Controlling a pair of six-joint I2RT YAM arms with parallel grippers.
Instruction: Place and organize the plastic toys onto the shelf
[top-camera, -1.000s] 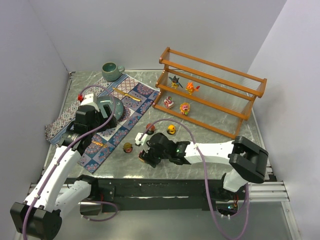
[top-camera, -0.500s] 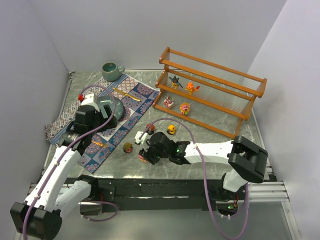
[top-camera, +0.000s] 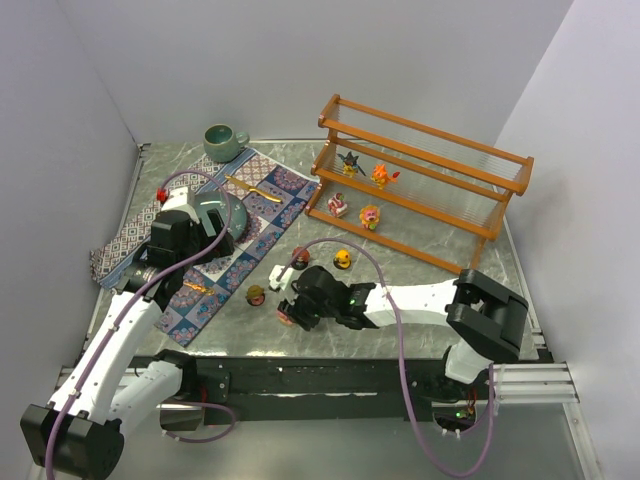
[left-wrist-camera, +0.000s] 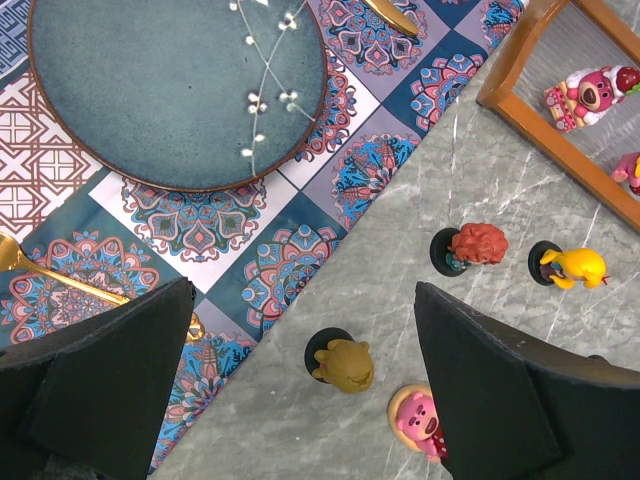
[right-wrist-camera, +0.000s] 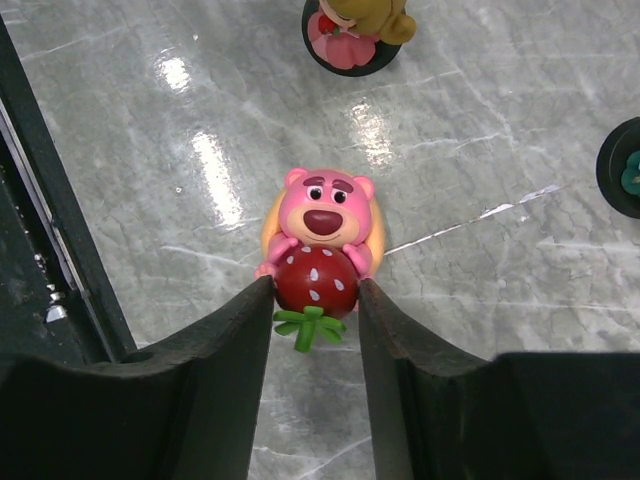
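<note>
My right gripper (right-wrist-camera: 315, 292) is shut on the strawberry of a pink bear toy (right-wrist-camera: 322, 222) that stands on the grey table near the front edge; in the top view the gripper (top-camera: 291, 314) sits low there. A brown toy (top-camera: 256, 295), a red-haired toy (top-camera: 299, 253) and a yellow toy (top-camera: 343, 259) stand nearby. The shelf (top-camera: 424, 129) at the back right holds a dark spiky toy (top-camera: 349, 162), an orange toy (top-camera: 380, 176) and two pink ones (top-camera: 339, 207) lower down. My left gripper (left-wrist-camera: 300, 390) is open and empty, high above the mat's edge.
A patterned mat (top-camera: 262, 205) carries a teal plate (top-camera: 222, 212), a gold spoon (top-camera: 245, 185) and a gold fork (top-camera: 197, 287). A green mug (top-camera: 222, 142) stands at the back left. A small red toy (top-camera: 161, 193) sits by the left edge. The black front rail (right-wrist-camera: 40, 250) lies close beside the right gripper.
My right gripper has moved a little left and its fingers have come in against the pink bear toy. The left arm has not moved.
</note>
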